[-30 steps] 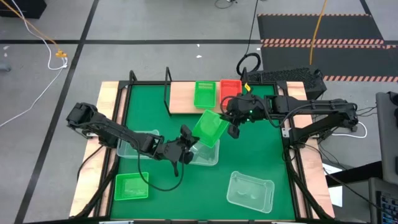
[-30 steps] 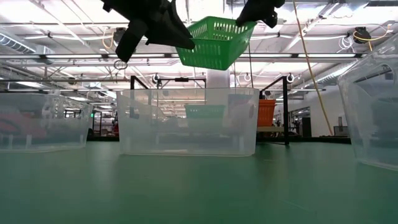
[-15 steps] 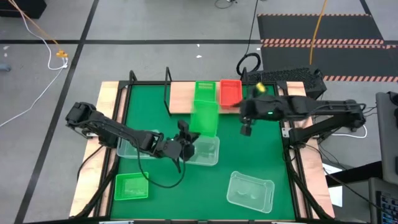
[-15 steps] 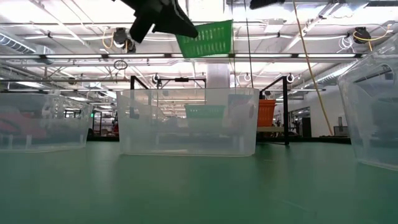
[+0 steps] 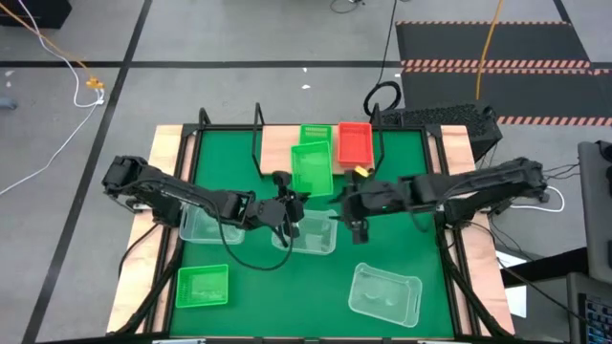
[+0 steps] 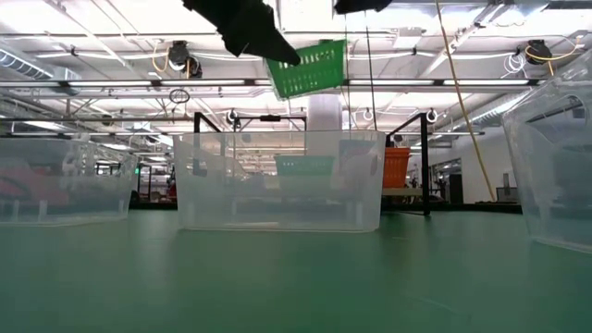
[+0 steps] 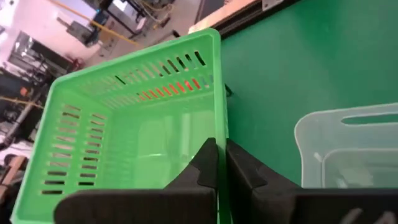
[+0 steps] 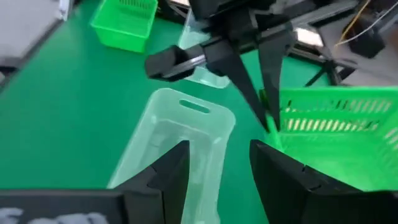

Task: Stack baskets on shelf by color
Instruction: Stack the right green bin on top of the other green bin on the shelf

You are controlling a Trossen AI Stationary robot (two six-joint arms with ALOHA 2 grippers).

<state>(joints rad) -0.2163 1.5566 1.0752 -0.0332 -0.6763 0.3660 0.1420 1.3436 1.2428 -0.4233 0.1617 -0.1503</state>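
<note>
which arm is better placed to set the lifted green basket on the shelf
Left, probably. The left gripper is shut on the rim of the lifted green basket, which hangs beside the shelf. The right gripper is open and empty, over a clear basket.

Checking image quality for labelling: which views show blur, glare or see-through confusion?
Right wrist view: the right gripper fingers and left gripper look soft. Low view: bright ceiling lights behind; the clear basket shows the room through its walls. Left wrist view: green basket sharp.
</note>
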